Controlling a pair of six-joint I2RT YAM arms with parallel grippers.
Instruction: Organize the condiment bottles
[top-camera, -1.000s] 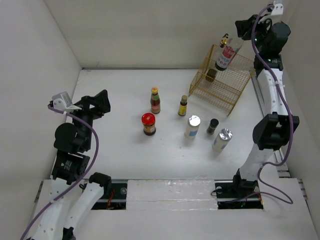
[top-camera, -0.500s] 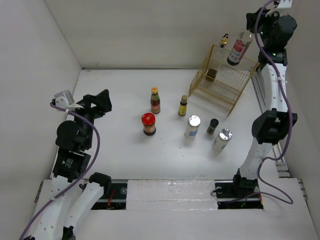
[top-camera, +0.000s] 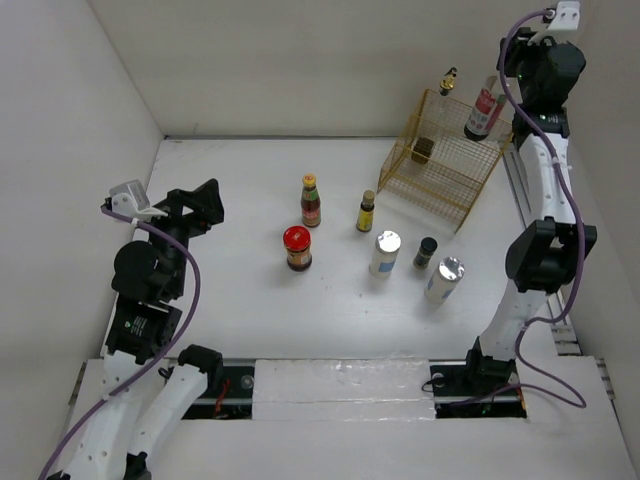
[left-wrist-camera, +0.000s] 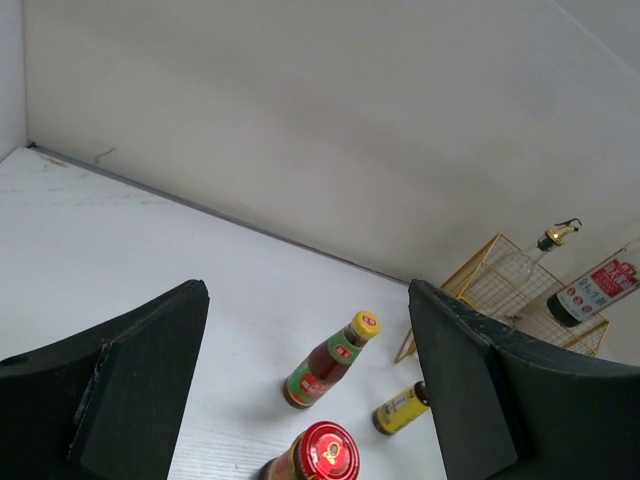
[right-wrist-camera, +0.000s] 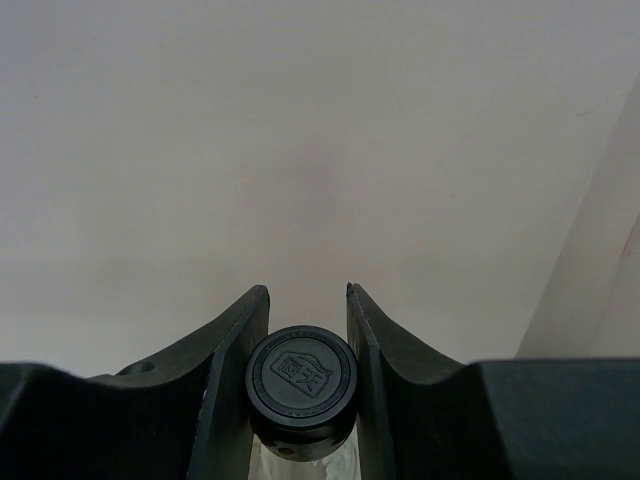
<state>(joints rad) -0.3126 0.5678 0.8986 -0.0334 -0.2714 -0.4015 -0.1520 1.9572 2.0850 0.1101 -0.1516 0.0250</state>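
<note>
My right gripper is shut on the black cap of a clear bottle with a red label, held in the air above the far right corner of the gold wire basket. Only the cap shows in the right wrist view. On the table stand a brown bottle with a yellow cap, a red-capped jar, a small yellow bottle, a white silver-capped bottle, a small dark bottle and another silver-capped bottle. My left gripper is open and empty at the far left.
The basket holds a small dark jar. A clear bottle with a gold pourer stands at its back edge. White walls close the table at the left and back. The left wrist view shows the yellow-capped bottle and red-capped jar ahead.
My right gripper has carried the red-label bottle to the right, from over the basket's middle to its far right corner. The left arm has barely moved.
</note>
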